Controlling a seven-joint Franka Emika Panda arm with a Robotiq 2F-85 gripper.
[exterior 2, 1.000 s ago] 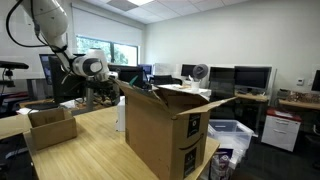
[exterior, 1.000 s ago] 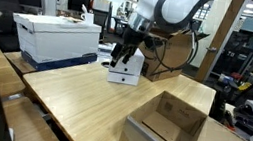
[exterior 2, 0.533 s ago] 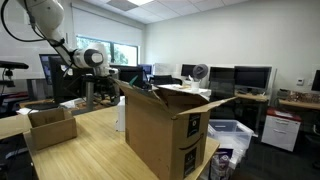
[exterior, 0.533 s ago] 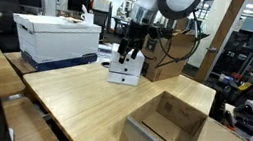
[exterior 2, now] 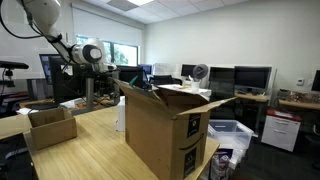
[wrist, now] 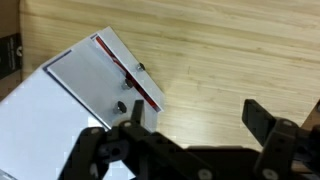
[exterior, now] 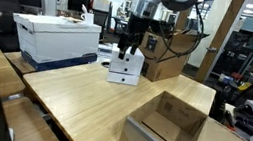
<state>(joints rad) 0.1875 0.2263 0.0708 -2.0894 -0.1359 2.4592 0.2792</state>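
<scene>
Wrist view looks down on a white box (wrist: pixel 70 115) that fills the lower left of the frame and lies on the pale wooden table (wrist: pixel 240 50). Its long edge carries a thin red strip (wrist: pixel 128 72) with three dark knobs beside it. That edge runs on a slant from upper left to lower right. To the right of it, the gripper (wrist: pixel 200 130) comes in from the bottom edge. Both black fingers are spread wide apart with nothing between them. The left finger stands over the box's edge, the right one over bare wood.

Reading an exterior view from the left, a white lidded carton (exterior: pixel 56 32) stands on a blue base. Near it the white box (exterior: pixel 123 72) sits upright by the table's far edge. The gripper (exterior: pixel 123 52) hangs just above its top, and whether it touches I cannot tell. A brown carton (exterior: pixel 169 59) stands behind them. An open cardboard box (exterior: pixel 166 127) sits well apart at the near right corner.

In an exterior view along the table, a small cardboard box (exterior 2: pixel 50 125) sits at the left. Next comes a tall cardboard box (exterior 2: pixel 165 125) with raised flaps, which hides much of the tabletop behind it. Further right are a desk fan (exterior 2: pixel 198 72) and monitors (exterior 2: pixel 252 77). Black printing on the tall box's face is too small to read.
</scene>
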